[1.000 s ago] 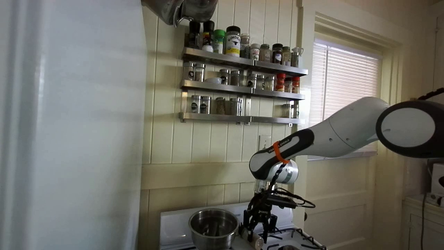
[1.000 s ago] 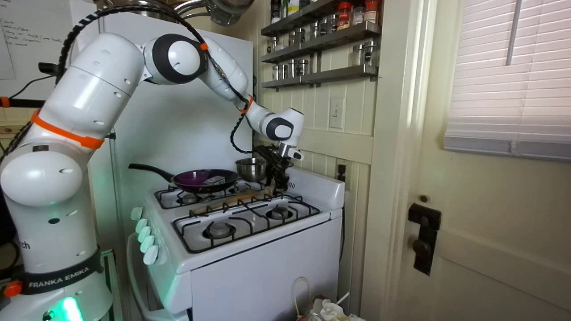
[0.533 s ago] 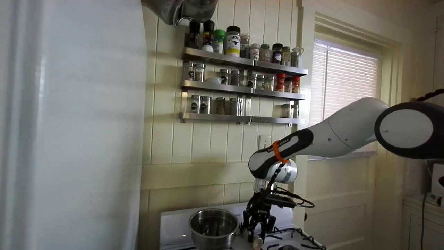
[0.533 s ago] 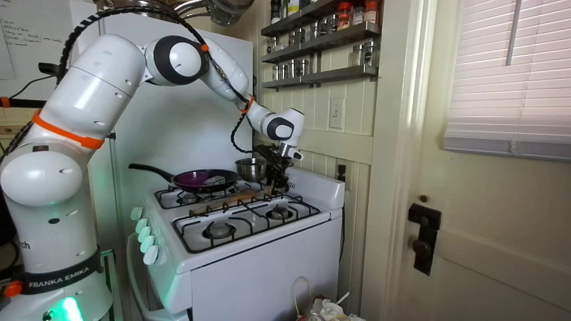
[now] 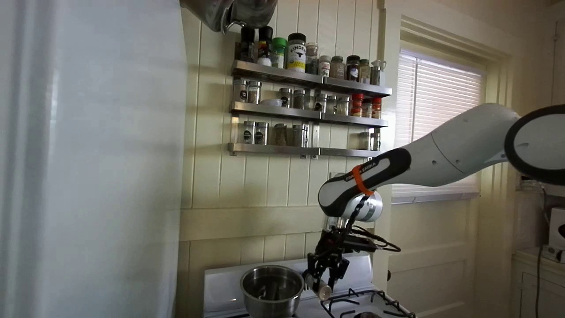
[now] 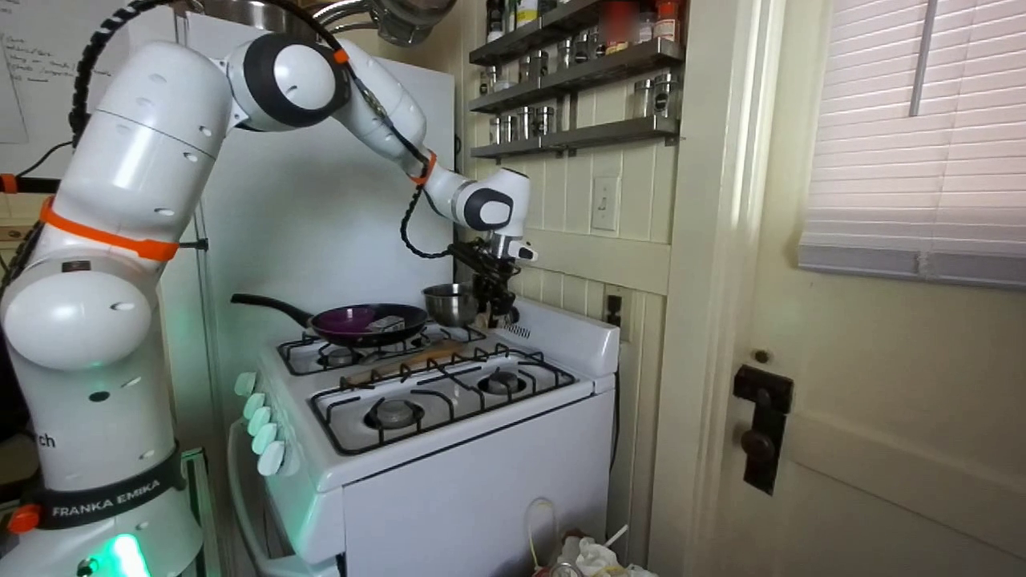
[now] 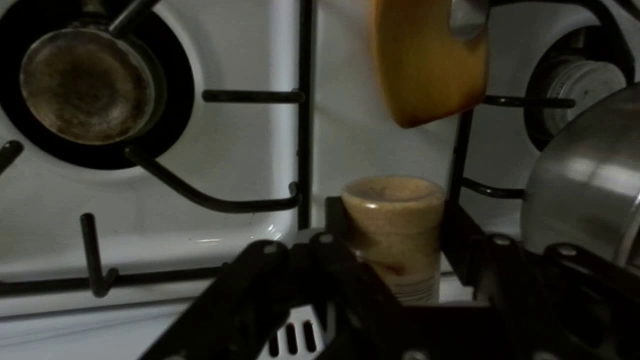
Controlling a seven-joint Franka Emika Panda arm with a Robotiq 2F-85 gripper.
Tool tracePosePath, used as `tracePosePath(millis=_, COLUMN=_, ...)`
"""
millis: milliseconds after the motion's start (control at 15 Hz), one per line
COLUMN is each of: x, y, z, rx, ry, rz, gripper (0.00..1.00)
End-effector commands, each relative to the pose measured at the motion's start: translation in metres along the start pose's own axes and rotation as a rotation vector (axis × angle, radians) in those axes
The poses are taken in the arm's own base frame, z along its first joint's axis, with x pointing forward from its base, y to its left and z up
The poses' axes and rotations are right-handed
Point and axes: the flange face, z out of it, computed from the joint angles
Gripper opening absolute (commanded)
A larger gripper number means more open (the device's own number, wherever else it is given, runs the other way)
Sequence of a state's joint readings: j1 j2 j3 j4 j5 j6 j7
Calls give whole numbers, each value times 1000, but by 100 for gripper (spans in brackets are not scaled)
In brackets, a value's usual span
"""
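A small clear jar of tan powder [image 7: 400, 240] is gripped from both sides by my black gripper [image 7: 395, 222]; dark fingers press its walls in the wrist view. In an exterior view the jar [image 5: 323, 292] hangs tilted below the gripper [image 5: 321, 277], its round end toward the camera, above the stove's rear. Just beside it stands a steel bowl [image 5: 271, 305], with something indistinct inside. From an exterior view, the gripper [image 6: 495, 314] sits at the stove's back panel, right of the bowl [image 6: 450, 308], and mostly hides the jar.
Black burner grates [image 6: 449, 401] cover the white stove [image 6: 481, 465]. A wooden piece [image 7: 430, 70] lies along the stove's middle. A dark frying pan [image 6: 370, 340] with a purple item stands near the bowl. Shelves of spice jars [image 5: 278, 150] hang on the wall above.
During the last half second the arm has risen and drawn back a little, lifting the jar off the stove. Just before, the jaws had narrowed around it. The bowl and pan have stayed put.
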State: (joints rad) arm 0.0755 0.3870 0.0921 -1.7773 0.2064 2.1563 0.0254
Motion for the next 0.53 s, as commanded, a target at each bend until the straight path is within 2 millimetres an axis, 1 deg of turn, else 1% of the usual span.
tracePosePath(millis=0, x=-39, y=8, z=-26, rx=-76, ry=101, rz=18, gripper=25)
tracePosePath(millis=133, x=-49, y=7, z=-40, rx=-87, ry=221, rz=-2, gripper=25)
tracePosePath(millis=200, x=-57, y=5, z=-48, rx=-82, ry=289, rz=-8, gripper=25)
tracePosePath(millis=333, x=-80, y=-3, z=-62, rx=-86, ry=412, rz=-34, gripper=25)
tracePosePath(millis=467, x=-101, y=-12, z=-72, rx=-99, ry=533, rz=-69, gripper=25)
